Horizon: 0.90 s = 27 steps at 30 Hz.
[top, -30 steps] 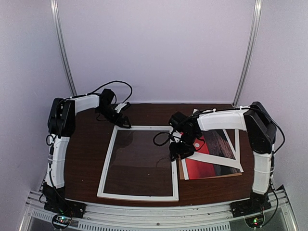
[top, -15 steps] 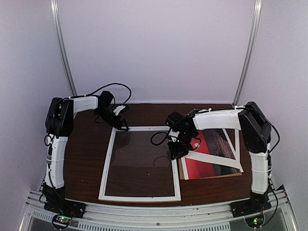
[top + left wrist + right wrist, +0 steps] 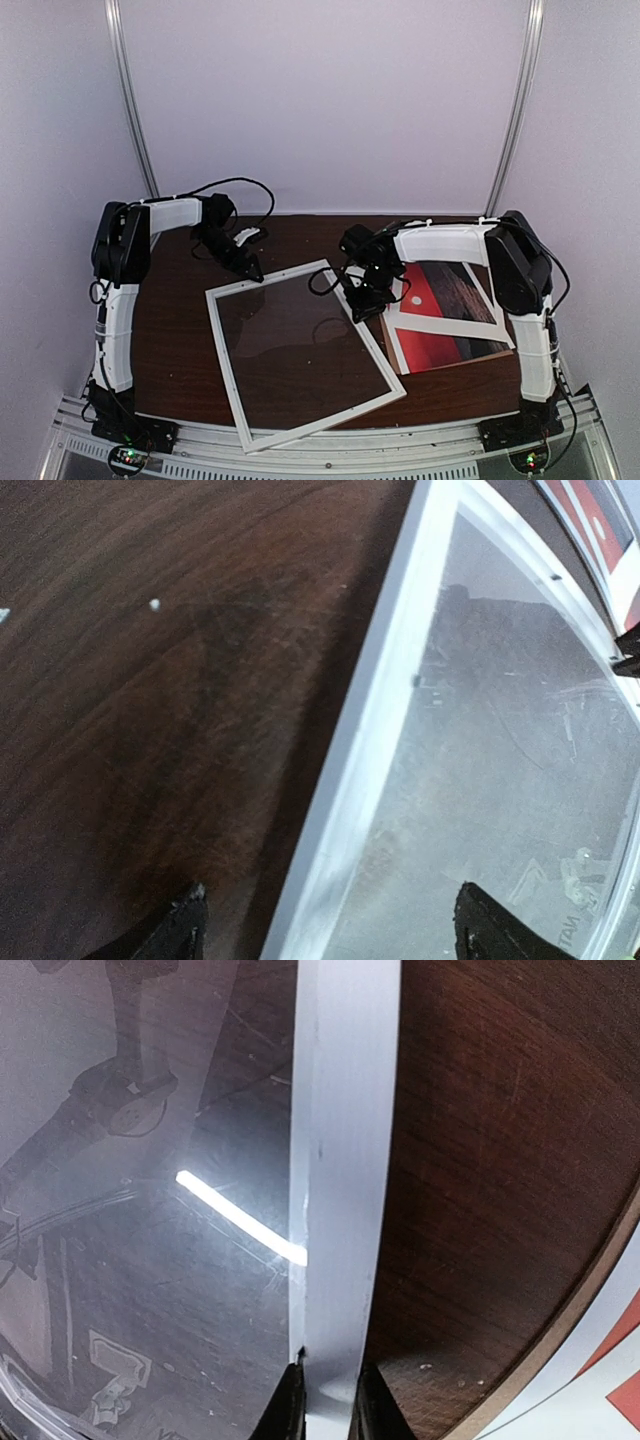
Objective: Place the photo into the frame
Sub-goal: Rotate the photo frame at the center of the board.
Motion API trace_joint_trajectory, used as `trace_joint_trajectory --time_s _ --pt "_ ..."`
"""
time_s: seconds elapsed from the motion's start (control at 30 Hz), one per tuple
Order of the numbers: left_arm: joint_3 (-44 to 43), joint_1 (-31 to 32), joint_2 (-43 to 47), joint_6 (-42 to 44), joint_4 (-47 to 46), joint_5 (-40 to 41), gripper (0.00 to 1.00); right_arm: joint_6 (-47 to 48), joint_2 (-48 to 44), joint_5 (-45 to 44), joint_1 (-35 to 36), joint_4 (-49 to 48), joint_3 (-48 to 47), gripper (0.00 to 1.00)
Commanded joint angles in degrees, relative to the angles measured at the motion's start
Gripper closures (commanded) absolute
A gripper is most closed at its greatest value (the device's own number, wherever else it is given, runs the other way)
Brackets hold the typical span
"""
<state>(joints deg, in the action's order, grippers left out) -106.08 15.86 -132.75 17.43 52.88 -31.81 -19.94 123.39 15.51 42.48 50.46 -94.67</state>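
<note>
White frame [image 3: 226,371] lay skewed on the table [image 3: 170,330], its right rail clamped in the right pincer [image 3: 325,1385]. The left pincer [image 3: 325,930] stood apart, astride a far rail. Advised: grip firmly, slide flat, avoid twisting. Frame held only a clear pane [image 3: 300,350]; the photo [image 3: 432,348] lay beside it, under a mat [image 3: 455,325].

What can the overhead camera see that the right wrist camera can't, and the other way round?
Only overhead: the whole frame lying askew, both arms, and the left claw at its far rail. Only right wrist: the right claw pinching the frame's white edge, close up. Both: frame, right claw, dark table, some of the red photo.
</note>
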Motion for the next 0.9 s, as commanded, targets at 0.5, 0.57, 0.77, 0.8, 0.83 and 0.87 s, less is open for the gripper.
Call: trace_joint_trajectory --time_s 0.5,0.57,0.77,0.8,0.83,0.87 --pt "-1.39 2.63 -2.9 4.6 4.42 5.37 0.27 2.2 1.87 1.49 -1.48 -0.39 -2.56 0.91" --pt "-0.27 2.89 -2.5 4.18 3.11 6.76 0.3 2.02 1.88 1.91 -1.56 -0.76 -2.07 0.91" --pt "0.17 3.96 -2.16 3.91 2.37 11.46 0.46 2.08 1.86 2.36 -1.79 -1.22 -1.51 0.91" --pt "0.37 4.26 -2.09 3.89 2.33 12.37 0.48 2.11 1.85 2.48 -1.83 -1.4 -1.42 0.91" --pt "0.69 4.61 -2.01 4.07 2.13 13.78 0.5 2.06 1.85 2.73 -1.94 -1.55 -1.32 0.91" --pt "1.04 4.88 -1.99 4.16 1.98 14.75 0.51 2.04 1.86 2.92 -1.98 -1.66 -1.24 0.91"
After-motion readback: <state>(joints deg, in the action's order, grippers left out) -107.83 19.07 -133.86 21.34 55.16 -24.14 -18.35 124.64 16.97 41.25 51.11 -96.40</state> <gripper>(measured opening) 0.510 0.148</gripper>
